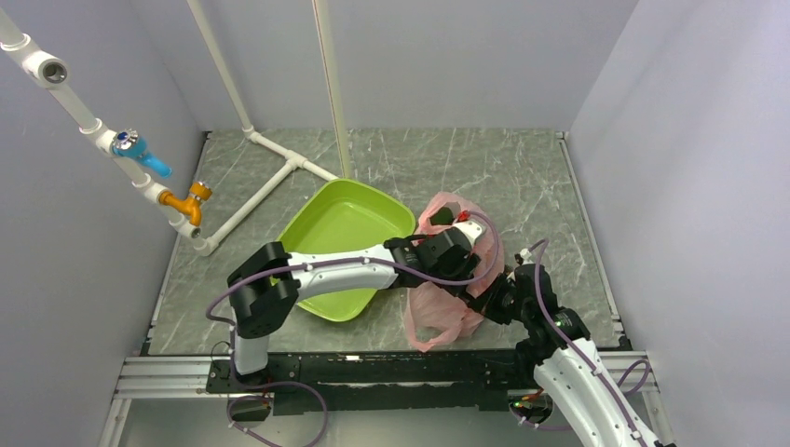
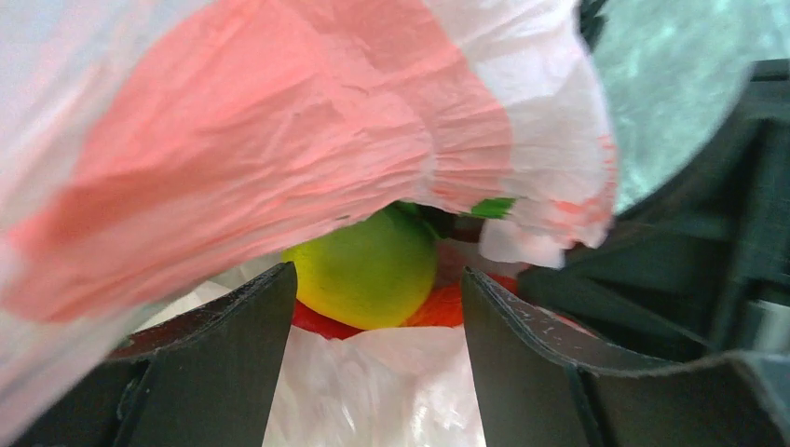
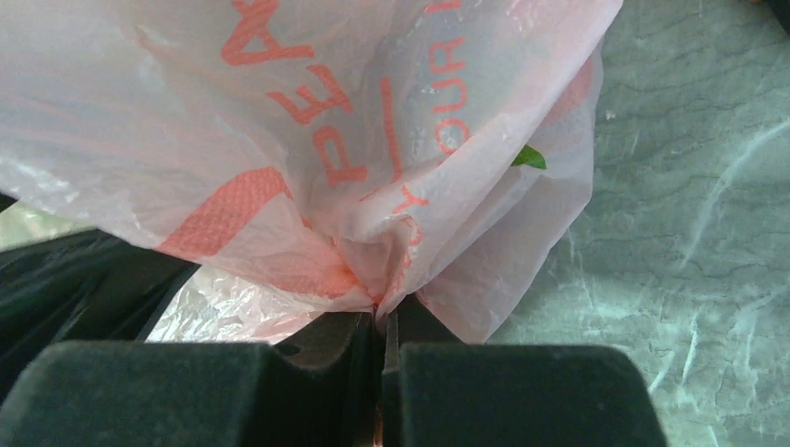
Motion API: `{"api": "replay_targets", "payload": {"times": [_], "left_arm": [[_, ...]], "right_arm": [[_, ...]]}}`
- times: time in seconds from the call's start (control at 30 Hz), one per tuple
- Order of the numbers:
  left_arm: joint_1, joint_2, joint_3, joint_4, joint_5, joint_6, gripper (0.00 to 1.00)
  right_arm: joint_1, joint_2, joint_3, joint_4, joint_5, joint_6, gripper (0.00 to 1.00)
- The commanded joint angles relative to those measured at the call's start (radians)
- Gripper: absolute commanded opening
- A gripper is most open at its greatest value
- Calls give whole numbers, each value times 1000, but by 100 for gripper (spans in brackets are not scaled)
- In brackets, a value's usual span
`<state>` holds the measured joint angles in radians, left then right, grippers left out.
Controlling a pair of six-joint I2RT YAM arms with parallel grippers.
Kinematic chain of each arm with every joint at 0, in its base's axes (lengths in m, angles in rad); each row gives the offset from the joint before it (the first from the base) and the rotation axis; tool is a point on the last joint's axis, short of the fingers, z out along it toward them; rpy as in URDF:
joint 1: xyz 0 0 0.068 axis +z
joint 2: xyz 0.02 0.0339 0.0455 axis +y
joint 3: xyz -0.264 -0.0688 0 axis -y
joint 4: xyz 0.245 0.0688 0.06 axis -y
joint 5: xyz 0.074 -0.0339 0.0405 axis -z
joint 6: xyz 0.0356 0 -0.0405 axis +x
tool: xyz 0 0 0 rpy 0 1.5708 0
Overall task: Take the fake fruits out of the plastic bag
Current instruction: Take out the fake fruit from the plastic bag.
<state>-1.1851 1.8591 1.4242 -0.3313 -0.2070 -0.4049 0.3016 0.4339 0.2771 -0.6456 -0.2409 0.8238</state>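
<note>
The pink plastic bag (image 1: 445, 300) lies right of the green tray, crumpled under both arms. My left gripper (image 2: 373, 307) is open and pushed into the bag's mouth. A round green fruit (image 2: 368, 270) sits just ahead between its fingers, not gripped, on top of red and orange fruits (image 2: 447, 305). Pink bag film (image 2: 279, 140) drapes over the top. My right gripper (image 3: 382, 321) is shut on a pinched fold of the bag (image 3: 373, 186) at its near right side. A green leaf tip (image 3: 527, 158) pokes out. A small red fruit part (image 1: 462, 216) shows at the bag's far side.
The lime-green tray (image 1: 347, 223) lies left of the bag, with nothing in it that I can see. White pipes (image 1: 270, 177) with a tap (image 1: 186, 203) run along the left and back. Grey walls enclose the marble tabletop (image 1: 522, 186).
</note>
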Motion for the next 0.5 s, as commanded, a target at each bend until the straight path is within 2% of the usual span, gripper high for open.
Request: {"api": "replay_targets", "payload": {"times": [0.0, 0.2, 0.33, 0.47], "left_arm": [[19, 48, 28, -36, -11, 13, 71], [18, 103, 32, -47, -23, 13, 72], [18, 130, 31, -51, -22, 16, 71], [17, 133, 42, -64, -24, 24, 52]], "right_arm": [[1, -5, 13, -37, 4, -25, 6], [1, -27, 17, -30, -4, -23, 8], [1, -18, 27, -32, -1, -29, 13], [1, -18, 33, -31, 5, -26, 14]]}}
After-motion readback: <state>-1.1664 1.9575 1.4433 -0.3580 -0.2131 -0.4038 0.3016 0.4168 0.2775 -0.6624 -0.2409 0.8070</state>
